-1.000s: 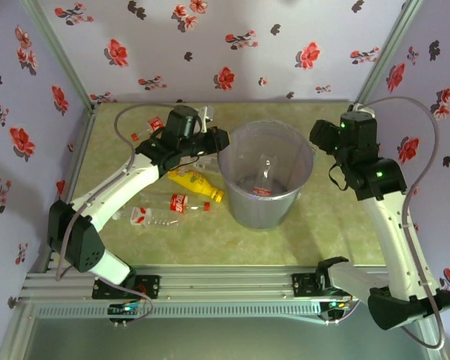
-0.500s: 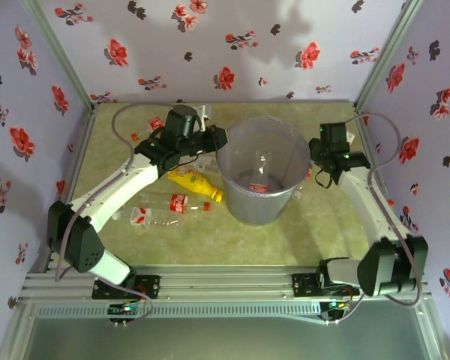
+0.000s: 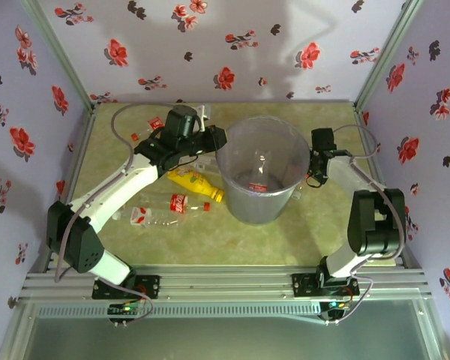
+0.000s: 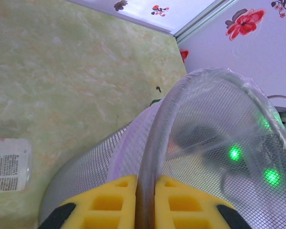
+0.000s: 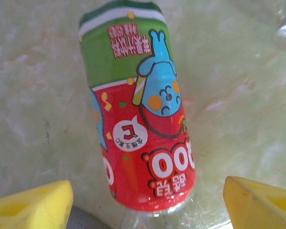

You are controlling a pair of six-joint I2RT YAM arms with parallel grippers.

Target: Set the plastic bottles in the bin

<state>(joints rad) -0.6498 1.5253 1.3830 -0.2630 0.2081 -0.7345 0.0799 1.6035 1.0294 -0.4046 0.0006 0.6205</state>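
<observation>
- Plastic bottles (image 3: 178, 203): lying loose on the green table (image 3: 135, 247), left of the bin (image 3: 259, 214), with the yellow bottle (image 3: 193, 182) lying just beside the bin wall.
- Showing through the bin's open top and lying inside: a clear bottle with a red label (image 3: 261, 178).
- Bin: standing upright mid-table between the two arms, its mesh-textured wall and thin rim curving up through the left wrist view.
- Left gripper (image 4: 145, 200): pinching the bin at its left rim, yellow jaws closed tight on the thin edge, one inside the wall and one outside.
- Lying on the table near that grip, beside the bin wall: a white-label bottle (image 4: 7, 164).
- Right gripper (image 5: 145, 205): hanging low over the table on the bin's right side, jaws spread wide and gripping nothing.
- Lying on the table between those open jaws, touching neither: a cartoon-label bottle (image 5: 138, 119), red and green, its clear end pointing toward the wrist camera.
</observation>
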